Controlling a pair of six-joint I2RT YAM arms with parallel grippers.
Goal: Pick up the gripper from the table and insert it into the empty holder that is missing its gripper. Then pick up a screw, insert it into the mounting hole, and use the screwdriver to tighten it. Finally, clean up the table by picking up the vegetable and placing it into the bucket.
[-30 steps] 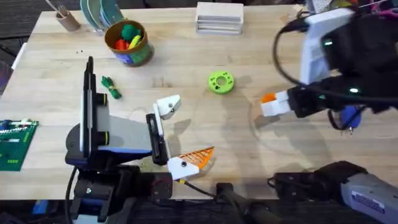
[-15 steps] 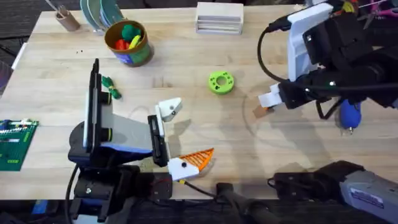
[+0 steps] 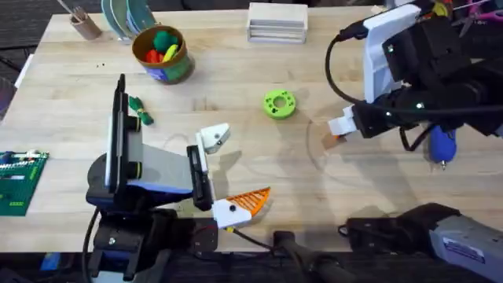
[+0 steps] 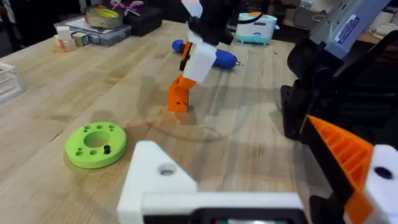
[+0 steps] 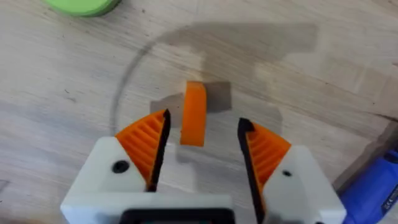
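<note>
The orange gripper (image 5: 193,114) stands on end on the table, between the orange ribbed pads of my right gripper (image 5: 202,140), which is open around it and low over the wood (image 3: 338,132). My left gripper (image 3: 234,167) is open: one finger carries an orange pad (image 3: 250,200), while the other is the bare white holder (image 3: 212,135). From the left wrist, the holder (image 4: 155,180) is close, and the orange gripper (image 4: 179,94) is farther off. The blue screwdriver (image 3: 442,145) lies under the right arm. The vegetable (image 3: 140,110) lies near the bucket (image 3: 163,53).
A round green disc with holes (image 3: 279,104) sits mid-table. A white box (image 3: 277,22) stands at the back edge. A tan cup of sticks (image 3: 82,22) is at the back left. A green circuit board (image 3: 20,181) lies at the left edge.
Over the last second my right arm swung left and came down over the orange gripper; in the last half second it barely moved. The left arm shifted slightly.
</note>
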